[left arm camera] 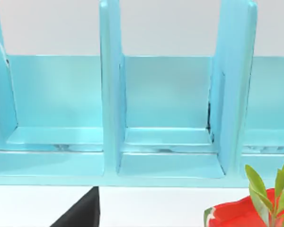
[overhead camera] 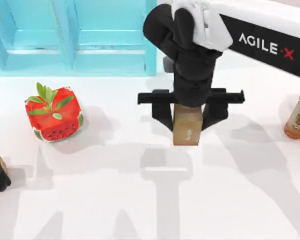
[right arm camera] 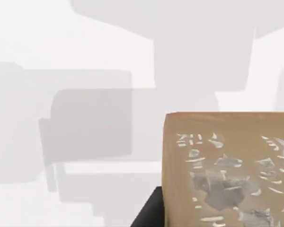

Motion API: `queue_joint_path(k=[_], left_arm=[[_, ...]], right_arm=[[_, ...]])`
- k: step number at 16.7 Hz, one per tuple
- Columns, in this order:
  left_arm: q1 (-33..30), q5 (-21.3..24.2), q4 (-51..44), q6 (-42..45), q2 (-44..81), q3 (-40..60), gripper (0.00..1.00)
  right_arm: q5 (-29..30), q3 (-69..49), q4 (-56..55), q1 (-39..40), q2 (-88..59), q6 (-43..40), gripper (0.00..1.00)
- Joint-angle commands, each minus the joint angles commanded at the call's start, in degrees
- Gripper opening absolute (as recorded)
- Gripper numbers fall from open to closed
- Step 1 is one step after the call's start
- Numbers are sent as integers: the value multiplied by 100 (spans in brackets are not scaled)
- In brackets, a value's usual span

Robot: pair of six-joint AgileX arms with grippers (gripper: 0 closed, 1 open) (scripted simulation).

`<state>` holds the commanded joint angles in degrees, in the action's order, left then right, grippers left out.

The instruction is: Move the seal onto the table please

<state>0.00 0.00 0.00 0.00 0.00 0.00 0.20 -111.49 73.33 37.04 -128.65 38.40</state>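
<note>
Right now the right gripper point(overhead camera: 187, 120) sits over the middle of the table point(overhead camera: 140, 210), fingers closed onto the seal point(overhead camera: 186, 128) from both sides, a black finger touching each side face. Seal is a tan block with a small pale mark on its front face; its shadow falls on the white top well below it, so contact with the surface cannot be told. Its upper part is hidden under the black wrist. In the right wrist view the seal point(right arm camera: 229, 172) is cut off at the edge, showing a face with pale flaky marks, white table point(right arm camera: 85, 47) beyond.

Around it: red watermelon-print cube point(overhead camera: 53, 114) with green leaves well apart to the left, orange-brown bottle point(overhead camera: 299, 117) at the right edge, partly cut off. Turquoise shelf unit point(overhead camera: 70, 35) at the back left, mostly to the left of the arm. Nothing stands close to the seal.

Left arm parked at the left edge, mostly out of frame; its wrist view has the shelf compartments point(left arm camera: 165, 104) and a corner of the cube point(left arm camera: 246, 213).
</note>
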Motion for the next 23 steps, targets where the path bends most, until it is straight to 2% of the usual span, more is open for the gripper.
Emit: queue_joint_path(k=[2,7,13,17,23], left_arm=[[0,0,0,0,0,0,100],[0,0,0,0,0,0,100],[0,0,0,0,0,0,100],[0,0,0,0,0,0,100],[0,0,0,0,0,0,100]], right_arm=[[11,-192,-88,236,-230,234,0],[-2,-169,-110,243,-249,266,0],[13,481,-964,268,-419,268,0],[15,516,-1002,269,-430,269,0],[15,516,-1002,269,-430,269,45]])
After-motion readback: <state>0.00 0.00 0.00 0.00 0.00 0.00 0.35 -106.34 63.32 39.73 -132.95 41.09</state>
